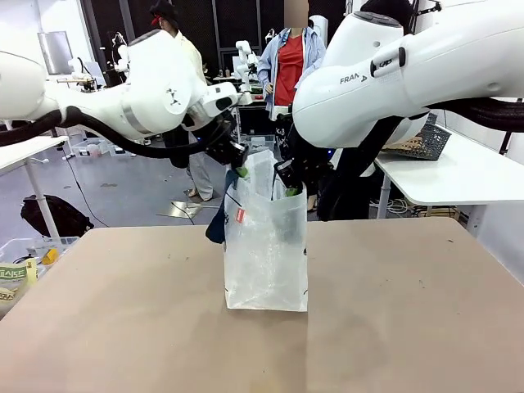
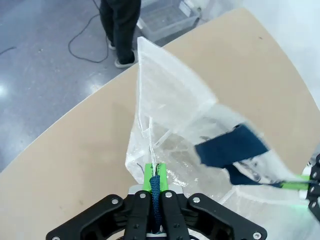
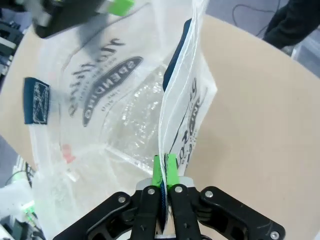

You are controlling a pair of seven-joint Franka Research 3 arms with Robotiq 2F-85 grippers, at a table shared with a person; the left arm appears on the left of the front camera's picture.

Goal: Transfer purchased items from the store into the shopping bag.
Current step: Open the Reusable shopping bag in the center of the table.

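Shopping bag (image 1: pixel 266 254): tall, thin clear film, heavily crinkled, flat rectangular base, black lettering printed on its walls. It stands upright at the middle of the table (image 1: pixel 115 327), a matte tan surface. A small red tag (image 1: pixel 240 216) sits on the bag's upper left side in the front view.

Left gripper (image 1: pixel 238 168): at the bag's top left edge. In the left wrist view its green pads are pressed together on a dark blue strap (image 2: pixel 155 192) of woven webbing, with no gap visible. A second loop of the same webbing (image 2: pixel 230 147) lies across the bag's mouth.

Right gripper (image 1: pixel 291 187): at the opposite top edge. In the right wrist view its pads are clamped on the bag's rim, with a dark strip pinched between them. The two claws hold the mouth from either side.

Surroundings: a dark grey lattice basket (image 1: pixel 427 141) rests on a white side table (image 1: pixel 467 176) at far right, well apart from the bag and partly hidden by the right arm; its contents cannot be made out. A person (image 1: pixel 288 61) in a red top stands beyond the table. A clear bin (image 1: pixel 24 250) sits on the floor at left
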